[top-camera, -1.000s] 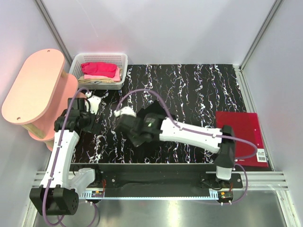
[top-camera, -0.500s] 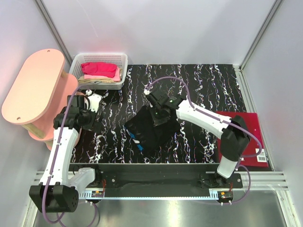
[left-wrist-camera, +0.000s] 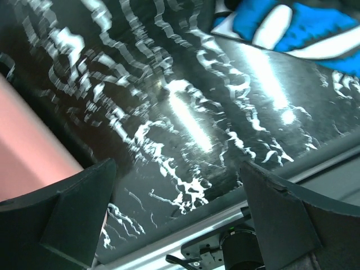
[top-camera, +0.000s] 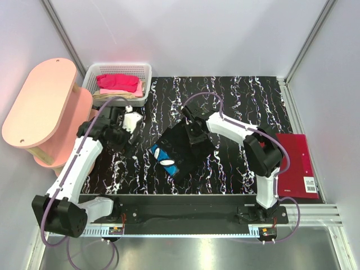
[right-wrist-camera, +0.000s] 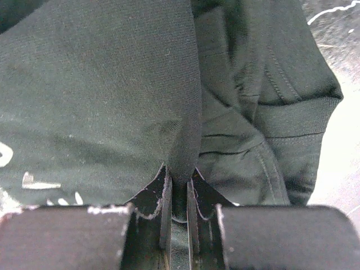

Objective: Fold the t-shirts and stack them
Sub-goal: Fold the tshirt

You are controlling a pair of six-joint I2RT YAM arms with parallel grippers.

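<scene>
End effector [right-wrist-camera: 179, 188] pinches black t-shirt [top-camera: 179, 151]; basket [top-camera: 88, 79] holds t-shirts [top-camera: 118, 83].

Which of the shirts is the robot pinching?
The black cloth t-shirt with the blue-and-white print, mid-table: the right gripper is shut on a fold. The bright pink shirt lies in the white mesh basket; the dark red folder lies flat, untouched.

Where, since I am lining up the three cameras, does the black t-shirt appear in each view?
Top external: the black t-shirt lies mid-surface, pinched at its far edge by the right gripper.
Left wrist: only its blue-and-white print shows, in the top right corner.
Right wrist: it fills the frame, a fold clamped in the right gripper.
Shared landmark: the black marbled surface.
</scene>
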